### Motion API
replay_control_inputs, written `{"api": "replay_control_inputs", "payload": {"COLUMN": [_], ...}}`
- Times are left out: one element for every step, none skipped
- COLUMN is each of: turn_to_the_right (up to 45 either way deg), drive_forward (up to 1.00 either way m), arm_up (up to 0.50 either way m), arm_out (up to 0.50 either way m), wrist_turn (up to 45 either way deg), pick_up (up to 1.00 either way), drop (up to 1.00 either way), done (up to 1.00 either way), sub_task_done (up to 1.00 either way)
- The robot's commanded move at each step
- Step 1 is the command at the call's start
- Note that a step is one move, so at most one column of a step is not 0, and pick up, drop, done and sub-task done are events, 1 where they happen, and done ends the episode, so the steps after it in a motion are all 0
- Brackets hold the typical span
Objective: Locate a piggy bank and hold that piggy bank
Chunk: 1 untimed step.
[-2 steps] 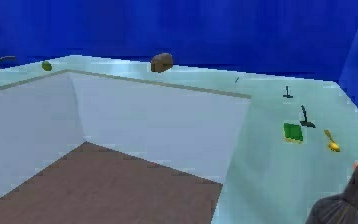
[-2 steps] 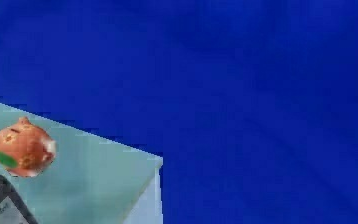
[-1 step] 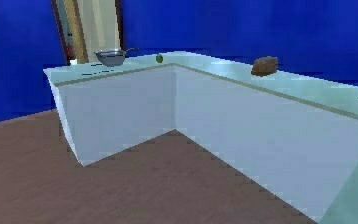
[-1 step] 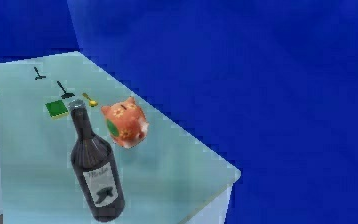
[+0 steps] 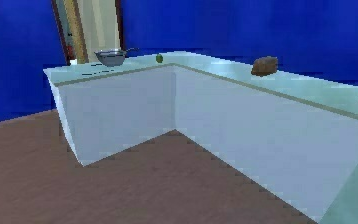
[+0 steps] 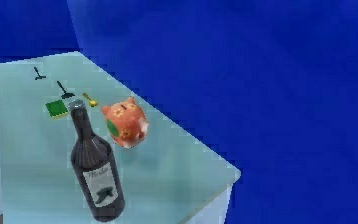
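Dark bottle (image 6: 99,165) standing on counter (image 6: 177,175); orange piggy bank (image 6: 125,122) just beside it.

Pale counter (image 6: 172,160) carries piggy bank (image 6: 125,122) and dark bottle (image 6: 97,165).

Forward view: camera above the floor (image 5: 107,190), tilted slightly down, facing an L-shaped table (image 5: 212,68) and blue wall (image 5: 247,25) at mid range.
Arm side view: close in, looking steeply down on a pale table corner; bottle (image 6: 97,165) nearest the lens.
Shared: pale table surface, blue wall. Same stretch not confirmable.
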Motion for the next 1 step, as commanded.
{"api": "replay_control_inputs", "payload": {"turn_to_the_right": [0.0], "drive_forward": [0.0], "arm_up": [0.38], "arm_out": [0.0], "wrist_turn": [0.0], "pick_up": [0.0], "drop": [0.0], "done": [0.0], "sub_task_done": [0.0]}}
